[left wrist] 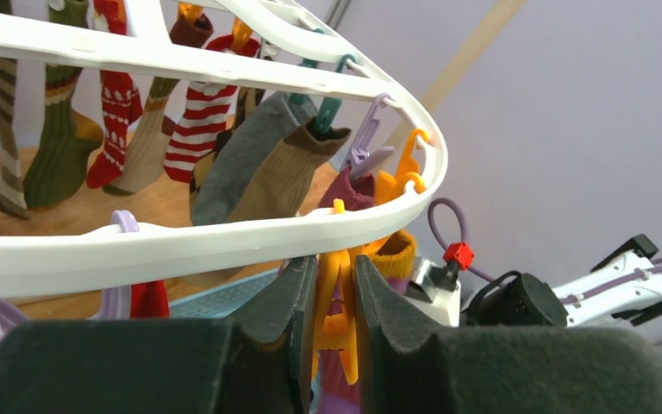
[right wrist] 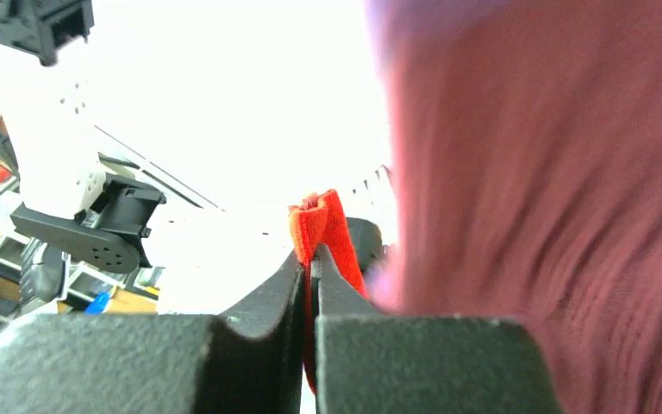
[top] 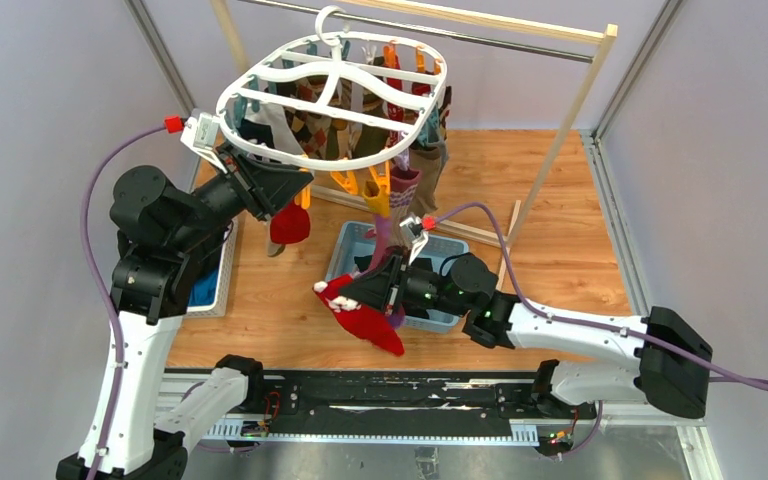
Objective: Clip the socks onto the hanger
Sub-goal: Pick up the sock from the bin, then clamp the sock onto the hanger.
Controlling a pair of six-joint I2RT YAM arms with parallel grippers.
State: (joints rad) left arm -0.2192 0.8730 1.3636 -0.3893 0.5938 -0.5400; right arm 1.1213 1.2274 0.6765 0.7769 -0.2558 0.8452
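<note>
The white oval hanger (top: 260, 95) hangs from the rail with several socks (top: 415, 160) clipped under it. In the left wrist view its rim (left wrist: 181, 241) crosses just above my fingers. My left gripper (left wrist: 336, 267) is shut on an orange peg (left wrist: 338, 315) that hangs from that rim; from above it (top: 302, 185) sits under the hanger's near-left edge. My right gripper (top: 348, 293) is shut on a red sock (top: 368, 322) with white trim, held low over the floor. That sock's red edge (right wrist: 321, 226) pokes up between the jaws. A blurred maroon sock (right wrist: 552, 216) hangs close beside it.
A blue basket (top: 444, 247) lies on the wooden floor behind the right wrist. A second basket (top: 222, 285) with blue cloth stands beside the left arm. The wooden-posted rail (top: 565, 125) spans the back. Another red sock (top: 290, 225) dangles below the left gripper.
</note>
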